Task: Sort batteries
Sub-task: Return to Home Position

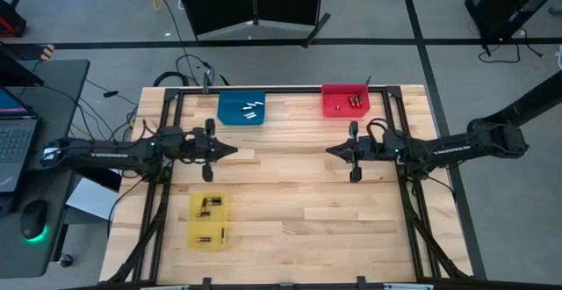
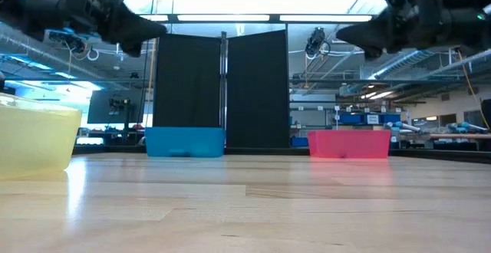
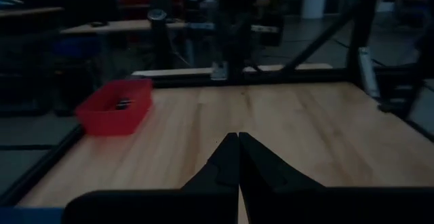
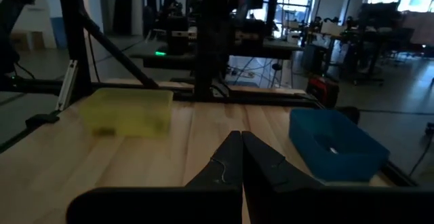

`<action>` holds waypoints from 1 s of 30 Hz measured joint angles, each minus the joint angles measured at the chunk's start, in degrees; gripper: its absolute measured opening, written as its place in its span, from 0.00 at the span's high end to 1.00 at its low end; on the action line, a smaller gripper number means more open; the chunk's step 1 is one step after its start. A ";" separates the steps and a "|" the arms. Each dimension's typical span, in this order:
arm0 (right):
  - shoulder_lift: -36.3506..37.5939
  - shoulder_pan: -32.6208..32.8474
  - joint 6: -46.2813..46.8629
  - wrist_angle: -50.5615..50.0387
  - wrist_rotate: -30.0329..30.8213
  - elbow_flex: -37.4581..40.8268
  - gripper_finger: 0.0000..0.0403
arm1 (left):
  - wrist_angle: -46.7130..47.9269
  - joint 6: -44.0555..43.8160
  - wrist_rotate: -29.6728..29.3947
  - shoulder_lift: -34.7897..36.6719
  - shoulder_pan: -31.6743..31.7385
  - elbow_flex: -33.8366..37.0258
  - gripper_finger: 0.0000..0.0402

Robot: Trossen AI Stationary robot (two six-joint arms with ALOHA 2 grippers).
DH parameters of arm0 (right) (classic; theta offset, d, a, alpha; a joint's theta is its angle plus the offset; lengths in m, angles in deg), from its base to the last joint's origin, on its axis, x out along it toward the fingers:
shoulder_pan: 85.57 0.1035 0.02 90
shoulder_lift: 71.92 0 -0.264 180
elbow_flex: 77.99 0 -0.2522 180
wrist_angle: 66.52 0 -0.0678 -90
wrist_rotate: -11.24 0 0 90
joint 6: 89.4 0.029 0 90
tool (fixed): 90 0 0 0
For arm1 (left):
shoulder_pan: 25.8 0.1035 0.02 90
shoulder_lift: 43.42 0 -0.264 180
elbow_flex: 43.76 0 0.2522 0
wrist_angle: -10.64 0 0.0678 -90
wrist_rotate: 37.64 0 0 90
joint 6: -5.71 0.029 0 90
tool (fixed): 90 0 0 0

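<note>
Looking straight down on the worktop (image 1: 290, 193), we see the left hand (image 1: 235, 150) and the right hand (image 1: 329, 150) hanging above its bare middle, tips pointed at each other and well apart. Both are closed and empty: each wrist view shows two dark fingers pressed together with nothing between them.

Nothing of the task lies near either hand. The silver-grey batteries (image 1: 251, 109) lie in the blue bin (image 1: 228, 116) at the far edge, beyond the left hand. The black-and-red batteries (image 1: 353, 103) are in the red bin (image 1: 329, 92), beyond the right hand. The dark batteries (image 1: 209, 205) sit in the yellow bin (image 1: 211, 220), on the near side of the left hand.

In the low view the bin walls hide everything inside, and both arms are cut off at the top. From above, the yellow bin's load is too small for us to count.
</note>
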 joint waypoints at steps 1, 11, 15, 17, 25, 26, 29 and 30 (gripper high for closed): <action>1.42 -0.33 0.32 -0.24 0.00 1.10 0.98 | 0.39 -0.06 -0.83 1.73 0.29 0.82 0.98; 12.04 -2.98 1.22 -0.88 -0.07 8.29 0.98 | 7.13 -1.43 -7.42 17.89 1.28 8.24 0.98; 15.68 -4.78 2.72 -2.00 -0.84 11.13 0.98 | 15.06 -1.33 -10.21 23.38 1.28 8.39 0.98; 17.56 -6.10 3.62 -4.28 -2.14 12.00 0.98 | 18.25 -1.33 -12.85 26.52 1.28 8.39 0.98; 26.70 -11.40 5.56 -16.26 -5.22 12.01 0.98 | 24.20 -0.93 -17.07 38.59 1.26 9.07 0.98; 28.15 -11.80 5.52 -17.00 -5.12 12.01 0.99 | 24.83 -0.95 -17.20 38.44 1.26 9.21 0.98; 32.27 -12.26 5.54 -22.19 -3.19 12.00 0.99 | 22.33 -0.55 -18.82 38.49 1.26 11.23 0.98; 33.74 -12.26 5.58 -24.82 -2.43 12.01 0.99 | 20.46 -0.52 -19.95 38.59 1.24 12.16 0.98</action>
